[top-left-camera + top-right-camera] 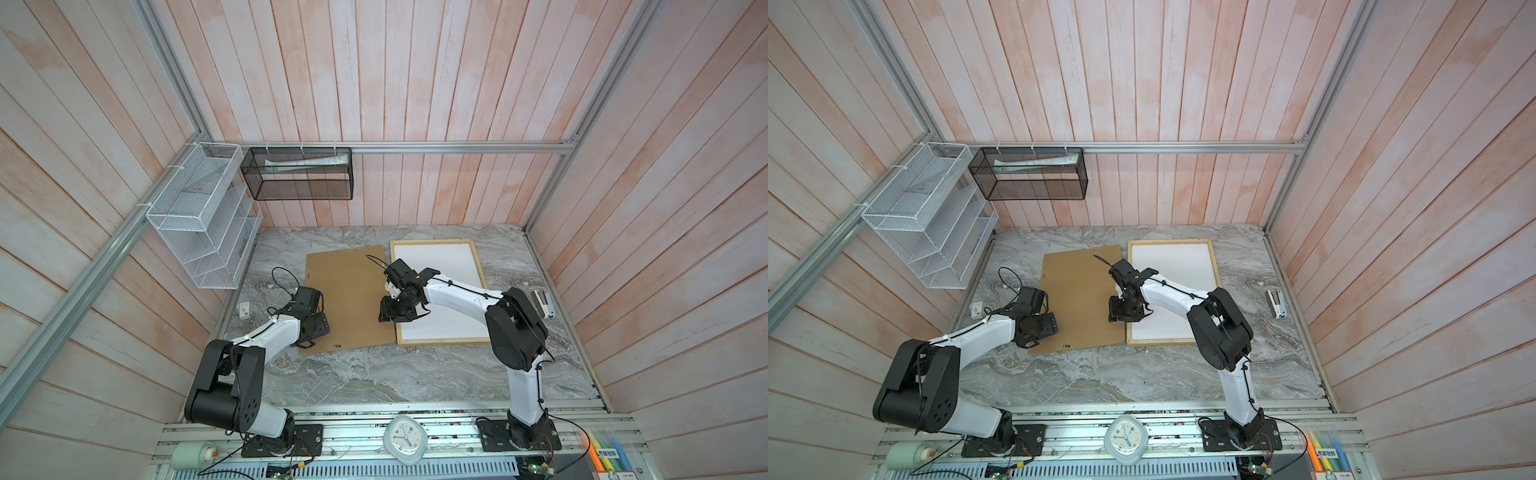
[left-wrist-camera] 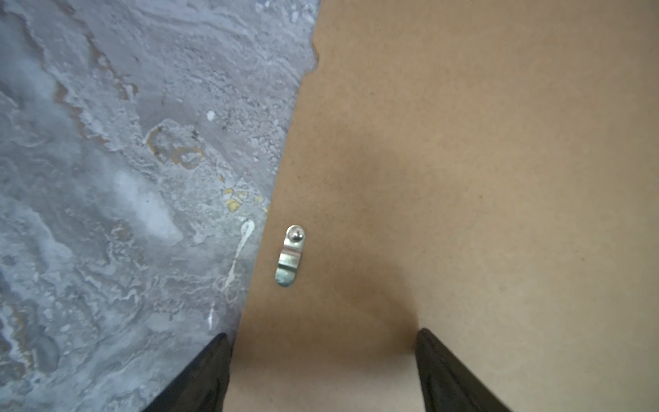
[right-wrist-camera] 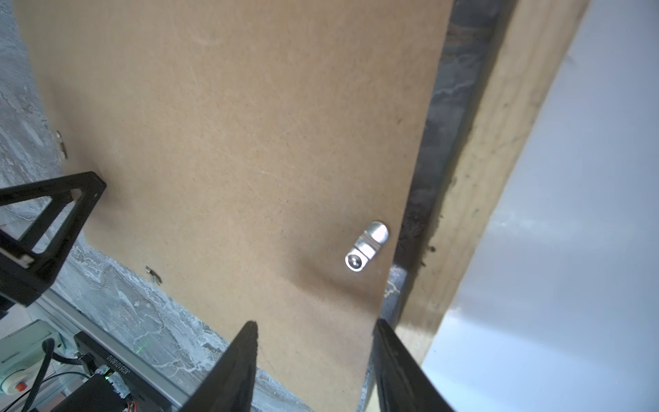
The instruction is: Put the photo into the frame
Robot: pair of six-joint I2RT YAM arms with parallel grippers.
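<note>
1. We see the large rectangular frame of thin pale wood slats [image 1: 432, 242] [image 1: 1169, 242] lying flat on the right half of the grey marbled tabletop [image 1: 374, 374].
2. The photo [image 1: 440, 266] [image 1: 1173, 270] lies flat inside the frame and fills it. Only a plain white face shows, so we cannot see the printed side.
3. A plain brown rectangular backing board [image 1: 349, 299] [image 1: 1079, 291] lies flat just beside the frame's left slat. The right wrist view shows a narrow dark strip of tabletop between the board and the slat [image 3: 481, 178].
4. The left gripper [image 2: 322, 337] hangs over the board's left edge with its two black fingers spread apart and nothing between them. A small silver metal turn clip [image 2: 290, 255] sits on the board just ahead of it.
5. The right gripper [image 3: 315, 324] hangs over the board's right edge, jaws apart and empty. One finger is above the board, the other above the gap by the frame. Another silver clip [image 3: 365, 248] lies just ahead.
6. We cannot tell whether either gripper touches the board.
</note>
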